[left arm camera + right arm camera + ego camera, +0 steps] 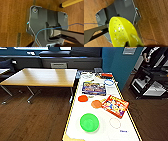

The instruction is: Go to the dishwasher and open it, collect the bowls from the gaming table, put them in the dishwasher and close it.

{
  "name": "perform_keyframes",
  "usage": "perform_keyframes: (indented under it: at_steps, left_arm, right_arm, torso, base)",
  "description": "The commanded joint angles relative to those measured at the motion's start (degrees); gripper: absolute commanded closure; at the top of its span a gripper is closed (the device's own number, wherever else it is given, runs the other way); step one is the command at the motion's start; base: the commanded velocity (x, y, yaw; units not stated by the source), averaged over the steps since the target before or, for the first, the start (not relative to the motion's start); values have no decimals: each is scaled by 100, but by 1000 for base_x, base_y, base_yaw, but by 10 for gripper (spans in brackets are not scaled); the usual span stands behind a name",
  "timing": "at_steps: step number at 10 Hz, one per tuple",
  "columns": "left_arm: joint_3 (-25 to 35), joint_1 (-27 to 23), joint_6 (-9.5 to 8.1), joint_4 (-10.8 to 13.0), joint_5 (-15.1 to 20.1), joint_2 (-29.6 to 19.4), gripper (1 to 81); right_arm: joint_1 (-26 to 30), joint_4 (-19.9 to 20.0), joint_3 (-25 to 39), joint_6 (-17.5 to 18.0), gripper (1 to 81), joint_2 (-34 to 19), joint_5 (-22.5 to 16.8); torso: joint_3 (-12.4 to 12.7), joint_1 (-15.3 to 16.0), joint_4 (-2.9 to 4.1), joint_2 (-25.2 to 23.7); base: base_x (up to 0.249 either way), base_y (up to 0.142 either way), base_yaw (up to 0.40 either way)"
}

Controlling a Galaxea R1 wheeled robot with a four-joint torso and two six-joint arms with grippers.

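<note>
Bowls point(89, 122) lie well beyond both jaws; right gripper point(127, 44) grips a yellow strainer point(120, 33), left's state unreadable; approach squarely.

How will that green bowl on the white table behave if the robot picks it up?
The green bowl looks like thin, glossy plastic, so it is probably light and stiff, maybe slippery. It sits upright on the gaming table, shallow and wide, so pushed it would likely slide rather than tip.

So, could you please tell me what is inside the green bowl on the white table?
The green bowl looks empty; its bare green inside shows. The table top directly beneath it is covered.
</note>
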Motion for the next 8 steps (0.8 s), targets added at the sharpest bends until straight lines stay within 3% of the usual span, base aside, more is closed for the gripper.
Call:
perform_keyframes:
  at_steps: [1,4,5,6,8]
  left_arm:
    - [1220,-520,-337,-43,286,-1121,10]
    - [2361,-1283,-968,-69,295,-1902,10]
    - [2635,-1487,-1269,-70,295,-2185,10]
    - [3036,-1714,-1383,-52,295,-2533,10]
    - [3382,-2234,-1400,-96,374,-2852,10]
  right_arm:
    - [-196,-316,-330,-26,811,77,-317]
    - [-180,-369,-330,-26,811,191,-317]
    - [-179,-404,-303,-34,811,235,-317]
    - [-170,-448,-408,-34,811,365,-317]
    - [-153,-457,-585,-34,811,525,-326]
  torso:
    - [0,0,0,0]
    - [0,0,0,0]
    - [0,0,0,0]
    - [0,0,0,0]
    - [0,0,0,0]
  base:
    - [0,0,0]
    - [0,0,0]
    - [0,0,0]
    - [0,0,0]
    - [0,0,0]
